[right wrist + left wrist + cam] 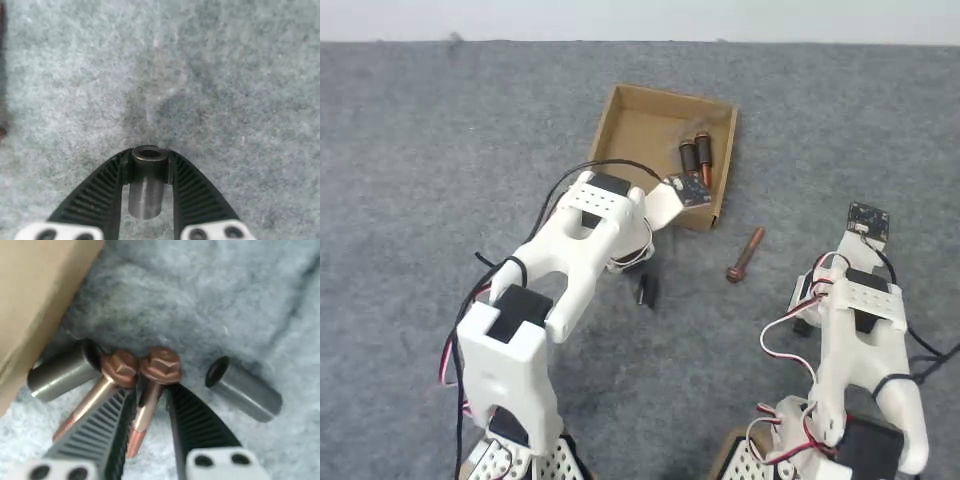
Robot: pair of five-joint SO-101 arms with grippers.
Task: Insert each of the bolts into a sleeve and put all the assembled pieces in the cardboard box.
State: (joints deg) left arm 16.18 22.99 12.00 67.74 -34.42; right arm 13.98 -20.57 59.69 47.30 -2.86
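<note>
The left tool (151, 390) is down at the grey carpet (210, 300). Its ribbed fingers (195, 420) stand a little apart on either side of a copper bolt (150, 400) lying flat. A gap shows on each side of the shank, so the tool is open around the bolt, not clamped on it. The bolt's hexagonal head sits just past the fingertips. Outside one finger lies a second bolt (117, 370), and the two heads are nearly touching. Beyond that, a grey sleeve (60, 375) lies close against the wall of the cardboard box (40, 295), with its mouth by the second bolt's head. On the tool's other side, apart from it, lies a second sleeve (245, 392).

The right tool (148, 160) is closed on a third sleeve (146, 187). The sleeve is held lengthwise between the fingers with its open end at the tips, over bare carpet.

In the high view, the open box stands just ahead of the left arm and holds two assembled pieces (695, 155) side by side near one wall. A third bolt (745, 255) lies on the carpet between the two arms, near the box's closest corner. The table (420, 150) is covered edge to edge by this rough, mottled carpet. A pale wall (640, 18) runs along its far edge.
</note>
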